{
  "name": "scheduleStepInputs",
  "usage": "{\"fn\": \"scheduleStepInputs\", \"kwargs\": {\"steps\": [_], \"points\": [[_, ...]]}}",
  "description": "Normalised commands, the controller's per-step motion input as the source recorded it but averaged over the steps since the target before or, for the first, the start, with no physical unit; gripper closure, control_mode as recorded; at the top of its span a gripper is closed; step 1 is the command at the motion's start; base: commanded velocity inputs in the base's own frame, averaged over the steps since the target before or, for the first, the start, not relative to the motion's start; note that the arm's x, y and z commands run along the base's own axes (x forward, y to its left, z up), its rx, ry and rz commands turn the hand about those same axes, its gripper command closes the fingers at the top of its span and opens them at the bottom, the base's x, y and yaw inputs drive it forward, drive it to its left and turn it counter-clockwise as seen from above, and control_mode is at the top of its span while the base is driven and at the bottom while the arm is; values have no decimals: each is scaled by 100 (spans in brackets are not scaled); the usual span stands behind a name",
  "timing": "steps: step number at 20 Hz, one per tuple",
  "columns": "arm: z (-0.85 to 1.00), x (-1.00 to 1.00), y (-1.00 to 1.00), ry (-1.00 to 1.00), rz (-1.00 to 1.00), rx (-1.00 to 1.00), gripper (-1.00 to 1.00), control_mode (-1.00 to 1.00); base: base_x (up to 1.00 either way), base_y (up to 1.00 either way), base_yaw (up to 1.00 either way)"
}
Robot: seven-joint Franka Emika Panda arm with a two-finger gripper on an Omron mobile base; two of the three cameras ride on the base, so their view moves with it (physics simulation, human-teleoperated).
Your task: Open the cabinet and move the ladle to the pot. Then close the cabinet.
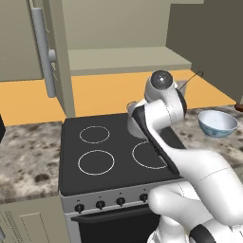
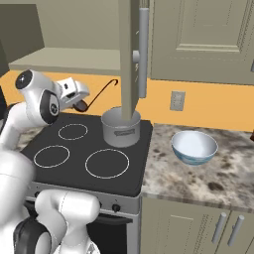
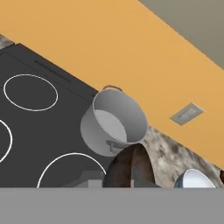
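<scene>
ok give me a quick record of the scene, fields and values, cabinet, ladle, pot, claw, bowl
cabinet: greenish-grey wall cabinet, one door swung open, silver bar handle
ladle: slender dark-handled ladle with hooked end, held in the claw, lifted over the stove
pot: plain grey metal pot on the black stovetop, back right corner, nothing inside
bowl: pale-blue and white bowl on the speckled counter, right of the stove
step: ladle not yet in the pot

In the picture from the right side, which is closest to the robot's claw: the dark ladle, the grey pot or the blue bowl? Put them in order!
1. The thin dark hook-ended ladle: held in the gripper, above the black stovetop.
2. The plain grey metal pot: on the stove's back right corner, beyond the ladle.
3. The wide pale-blue bowl: farthest, on the speckled counter right of the stove.
</scene>
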Motion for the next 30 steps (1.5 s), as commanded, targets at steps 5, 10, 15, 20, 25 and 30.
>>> {"fn": "scheduleStepInputs", "kwargs": {"steps": [5, 10, 15, 20, 25, 30], "points": [[-21, 40, -14, 7, 0, 0, 100, -100, 0, 0, 0], [-20, 51, 0, 7, 0, -1, 100, -100, 0, 0, 0], [-13, 50, -3, 10, 0, 0, 100, -100, 0, 0, 0], [-24, 44, -4, 8, 0, 0, 100, -100, 0, 0, 0], [-42, 33, -4, 1, 0, -1, 100, -100, 0, 0, 0], [-27, 25, -11, 0, 0, 0, 100, -100, 0, 0, 0]]}}
